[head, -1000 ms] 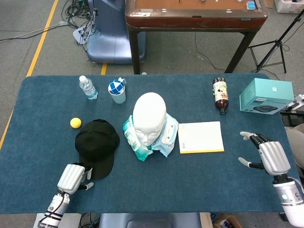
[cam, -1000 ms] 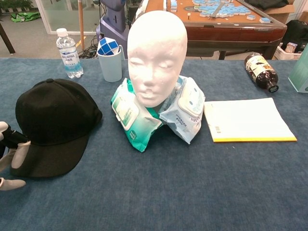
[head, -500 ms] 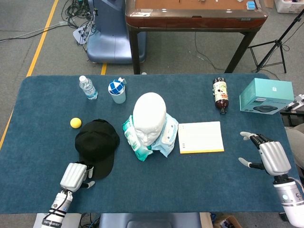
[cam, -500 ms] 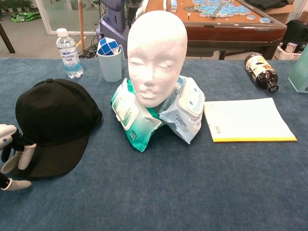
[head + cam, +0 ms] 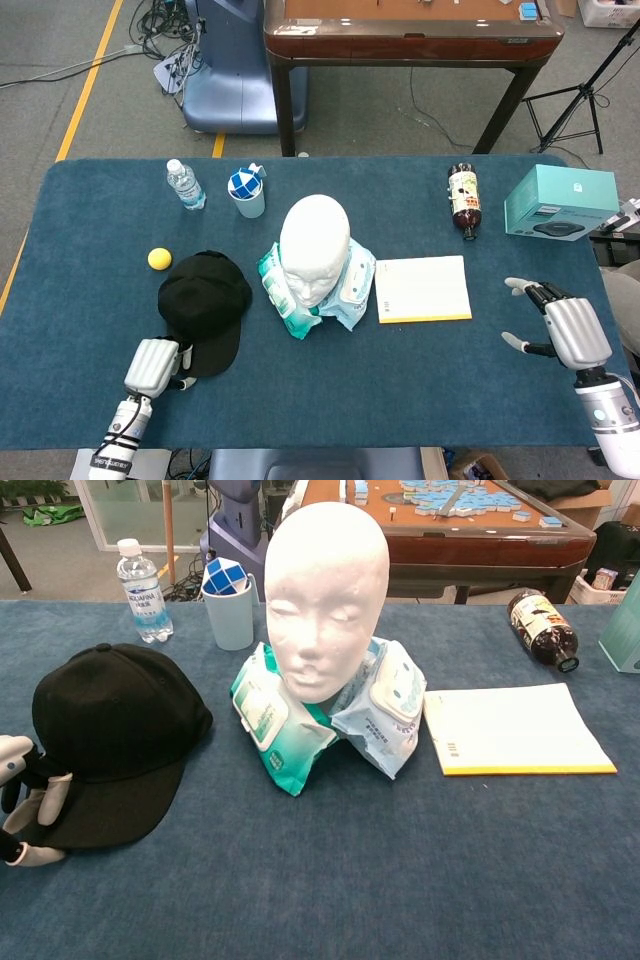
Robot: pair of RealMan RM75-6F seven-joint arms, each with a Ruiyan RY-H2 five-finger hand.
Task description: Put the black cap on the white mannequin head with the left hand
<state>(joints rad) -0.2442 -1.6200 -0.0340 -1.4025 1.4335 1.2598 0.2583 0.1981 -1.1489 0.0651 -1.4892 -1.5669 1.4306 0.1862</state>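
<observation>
The black cap (image 5: pixel 203 301) (image 5: pixel 112 735) lies flat on the blue table, left of the white mannequin head (image 5: pixel 314 246) (image 5: pixel 325 595), with its brim toward the front edge. My left hand (image 5: pixel 154 365) (image 5: pixel 28 807) is at the brim's front-left corner. Its fingers (image 5: pixel 52 790) touch the brim edge, and the thumb lies apart on the cloth, so the cap is not gripped. The mannequin head stands upright among wet-wipe packs (image 5: pixel 275 720). My right hand (image 5: pixel 562 326) hovers open at the far right, seen only in the head view.
A water bottle (image 5: pixel 184 184) and a yellow ball (image 5: pixel 159 258) sit behind and left of the cap, a cup holding a puzzle cube behind and slightly right of it. A notepad (image 5: pixel 422 288), a dark bottle (image 5: pixel 463 199) and a teal box (image 5: pixel 560 201) lie to the right.
My left hand has crept slightly forward against the cap's brim corner. The cap, the head and the right hand have not moved.
</observation>
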